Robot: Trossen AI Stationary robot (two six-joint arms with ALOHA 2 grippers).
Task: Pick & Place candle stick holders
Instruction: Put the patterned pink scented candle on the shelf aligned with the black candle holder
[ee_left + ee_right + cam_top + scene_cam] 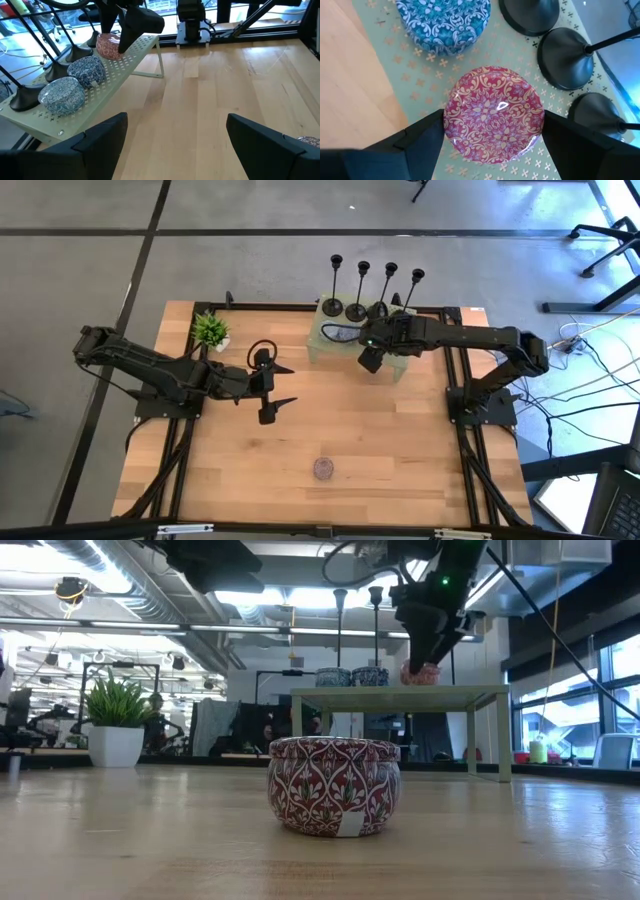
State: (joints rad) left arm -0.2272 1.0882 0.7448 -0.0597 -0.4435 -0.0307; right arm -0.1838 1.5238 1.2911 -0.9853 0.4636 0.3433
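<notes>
Four slim black candle stick holders (356,311) stand on their round bases along the far edge of a pale green perforated shelf (330,352); their bases show in the right wrist view (567,57). My right gripper (372,358) is open above the shelf, pointing down, with one finger on either side of a red patterned tin (494,114) that sits on the shelf beside the holders. My left gripper (283,387) is open and empty over the table, left of the shelf. My right gripper comes at the red tin from above, and its fingers (427,137) stand close against two opposite sides of the tin's wall. I cannot tell whether they touch it. The tin sits flat on the shelf, lid up.
Two blue patterned tins (87,70) sit on the shelf next to the red one. Another red patterned tin (323,469) stands on the wooden table near its front edge. A potted plant (210,330) stands at the far left.
</notes>
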